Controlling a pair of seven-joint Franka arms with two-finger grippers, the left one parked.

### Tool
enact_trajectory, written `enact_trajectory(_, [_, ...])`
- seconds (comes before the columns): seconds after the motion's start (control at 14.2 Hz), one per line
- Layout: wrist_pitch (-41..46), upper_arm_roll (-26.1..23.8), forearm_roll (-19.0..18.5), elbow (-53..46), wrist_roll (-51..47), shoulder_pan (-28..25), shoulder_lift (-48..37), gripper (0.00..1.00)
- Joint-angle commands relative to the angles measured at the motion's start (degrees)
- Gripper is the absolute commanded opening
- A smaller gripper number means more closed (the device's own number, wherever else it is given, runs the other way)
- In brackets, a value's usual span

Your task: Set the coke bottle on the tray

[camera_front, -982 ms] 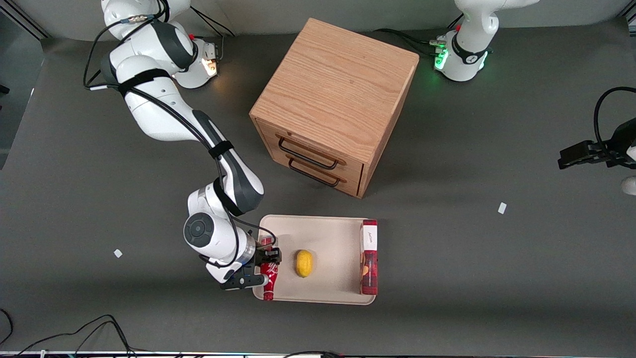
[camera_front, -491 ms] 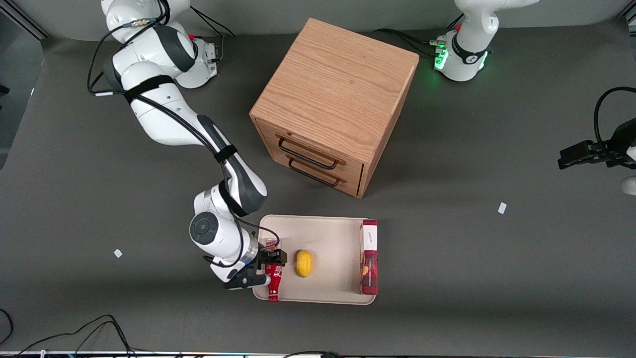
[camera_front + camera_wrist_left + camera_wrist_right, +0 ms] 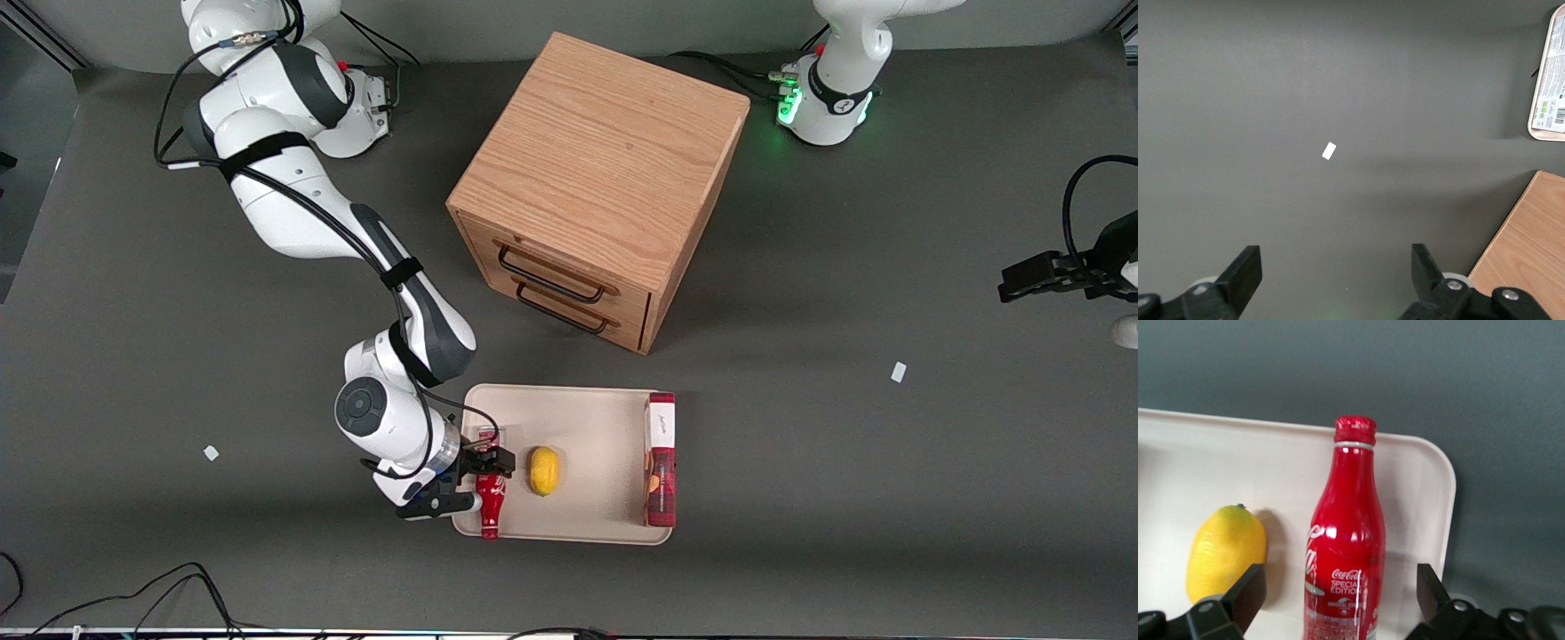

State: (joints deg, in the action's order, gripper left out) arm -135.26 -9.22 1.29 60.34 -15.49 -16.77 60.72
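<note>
The coke bottle (image 3: 490, 498) lies on its side in the cream tray (image 3: 587, 418), close to the rim at the working arm's end, with its cap pointing toward the front camera. My right gripper (image 3: 476, 484) straddles the bottle's lower body. In the right wrist view the gripper (image 3: 1338, 603) is open, with a gap between each black finger (image 3: 1241, 593) and the red bottle (image 3: 1348, 540). The bottle rests on the tray floor (image 3: 1198, 460) there, beside the rounded corner of the rim.
A yellow lemon (image 3: 544, 470) lies on the tray next to the bottle, also in the right wrist view (image 3: 1225, 550). A flat red box (image 3: 660, 462) lies along the tray's rim toward the parked arm. A wooden drawer cabinet (image 3: 596, 187) stands farther back.
The gripper and the bottle shifted a little toward the lemon, further onto the tray, then stayed nearly still over the last half second.
</note>
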Motion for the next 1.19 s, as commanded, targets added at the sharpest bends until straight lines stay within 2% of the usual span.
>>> enact_trajectory(0.0, [0.5,0.5,0.9,6.1,0.2,0.4,-6.8,1.00])
enact_trajectory(0.21, [1.7,0.5,0.9,16.9,0.7,3.4,-19.4,1.00])
enact_trajectory(0.56, [14.9,3.1,1.0,30.3,2.2,6.0,-39.9,1.00])
enact_trajectory(0.77, [26.7,8.1,1.5,34.4,7.6,6.2,-49.7,1.00])
enact_trajectory(1.12, [32.1,13.6,1.6,46.1,10.2,6.7,-65.4,1.00])
